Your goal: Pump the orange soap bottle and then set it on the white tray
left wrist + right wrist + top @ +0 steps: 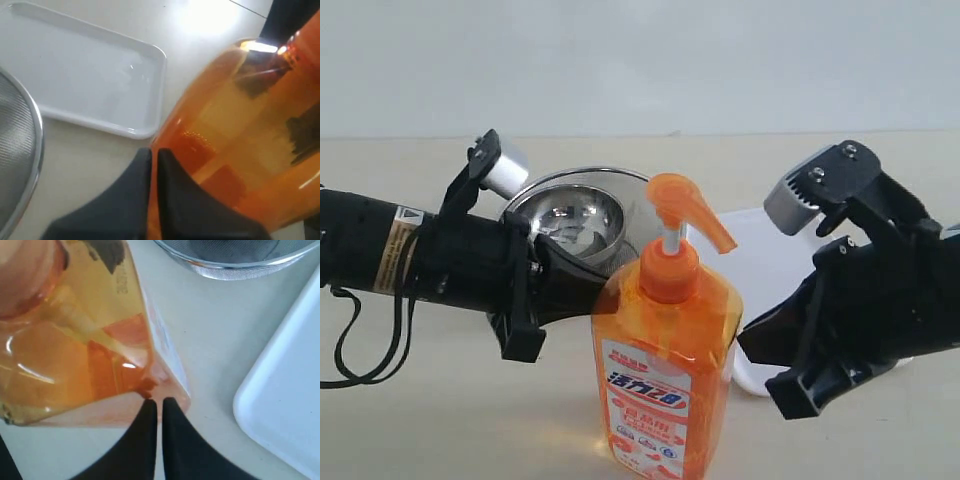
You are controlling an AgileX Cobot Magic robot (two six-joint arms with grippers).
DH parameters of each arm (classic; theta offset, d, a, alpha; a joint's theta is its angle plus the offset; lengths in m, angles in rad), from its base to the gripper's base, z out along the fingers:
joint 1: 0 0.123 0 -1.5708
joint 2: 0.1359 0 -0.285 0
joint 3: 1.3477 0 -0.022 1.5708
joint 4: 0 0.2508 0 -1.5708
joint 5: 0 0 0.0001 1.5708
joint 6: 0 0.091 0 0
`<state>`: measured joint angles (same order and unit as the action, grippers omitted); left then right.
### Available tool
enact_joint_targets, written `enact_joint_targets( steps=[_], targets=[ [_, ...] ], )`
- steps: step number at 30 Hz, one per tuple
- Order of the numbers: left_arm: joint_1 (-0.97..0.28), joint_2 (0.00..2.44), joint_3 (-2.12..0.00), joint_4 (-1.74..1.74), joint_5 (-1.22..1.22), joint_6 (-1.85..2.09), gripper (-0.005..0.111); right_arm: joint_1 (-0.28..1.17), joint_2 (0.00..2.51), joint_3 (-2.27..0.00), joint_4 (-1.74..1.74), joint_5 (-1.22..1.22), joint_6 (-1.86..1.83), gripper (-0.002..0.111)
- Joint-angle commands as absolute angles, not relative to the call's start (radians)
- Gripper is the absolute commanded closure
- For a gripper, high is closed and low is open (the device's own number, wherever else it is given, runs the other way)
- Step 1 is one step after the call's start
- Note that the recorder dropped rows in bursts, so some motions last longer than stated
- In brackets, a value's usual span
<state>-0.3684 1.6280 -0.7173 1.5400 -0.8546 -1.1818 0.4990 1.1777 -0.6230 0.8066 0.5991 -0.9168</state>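
we see the left arm (pixel 420 250) reaching in level from one side and the right arm (pixel 880 290) slanting down from the other. left fingers (pixel 146 159) are pressed together w/ only a hairline gap, gripping nothing; their tips sit right at the side of the orange soap bottle (pixel 660 370). right fingers (pixel 150 412) are likewise closed & empty, tips at the bottle's upper side. bottle stands upright on the bench (pixel 420 430) between both sets of fingers, pump head up. white tray (pixel 100 75) lies on the bench past the left fingers, apart from the bottle. steel bowl (pixel 575 215) sits beside the tray.
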Motion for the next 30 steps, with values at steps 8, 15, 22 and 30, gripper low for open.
enact_joint_targets(
  steps=[8, 15, 22, 30],
  targets=[
    [-0.369, 1.59, -0.722, 1.605, -0.974, -1.264, 0.102, 0.499, 1.197, -0.643, 0.909, 0.568, -1.008, 0.108],
    [-0.369, 1.59, -0.72, 1.624, -1.016, -1.279, 0.102, 0.499, 1.197, -0.643, 0.91, 0.543, -1.008, 0.108],
    [-0.369, 1.588, -0.72, 1.686, -1.025, -1.314, 0.102, 0.499, 1.197, -0.643, 0.91, 0.542, -1.012, 0.108],
    [-0.361, 1.531, -0.702, 1.744, -0.957, -1.397, 0.102, 0.499, 1.197, -0.643, 0.906, 0.571, -1.011, 0.108]
  ],
)
